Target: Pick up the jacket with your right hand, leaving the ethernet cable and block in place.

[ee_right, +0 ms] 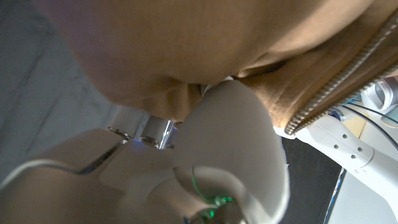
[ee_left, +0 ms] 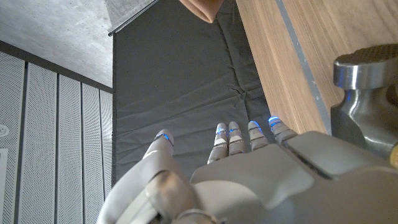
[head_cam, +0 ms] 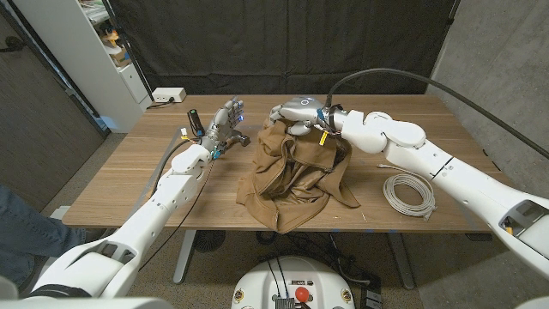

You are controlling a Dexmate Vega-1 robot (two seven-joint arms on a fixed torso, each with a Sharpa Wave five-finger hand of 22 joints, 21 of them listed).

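head view first — the brown jacket (head_cam: 296,178) is sitting in a crumpled heap in the middle of the wooden table (head_cam: 137,184), its top edge being lifted up under the right hand (head_cam: 300,116). that hand is coming in from the right side and its fingers are closing on the fabric at the upper end of the heap, so the cloth is hanging down from them in folds. the coiled white ethernet cable (head_cam: 409,192) is lying on the table to the right of the jacket, well apart from it and below the right forearm. the left hand (head_cam: 225,125) is hovering left of the jacket with its fingers spread and nothing in them. a small dark block (head_cam: 195,118) is standing upright just beside that hand, toward the table's far left. a white power strip (head_cam: 168,95) is resting at the table's far edge.

left wrist view — the left hand (ee_left: 249,168) is reaching out with its fingers (ee_left: 222,140) apart, holding nothing, the table's edge (ee_left: 280,68) running alongside.

right wrist view — the right hand (ee_right: 186,155) is pressing into brown jacket (ee_right: 186,50) cloth, a zipper (ee_right: 345,81) line showing beside it.
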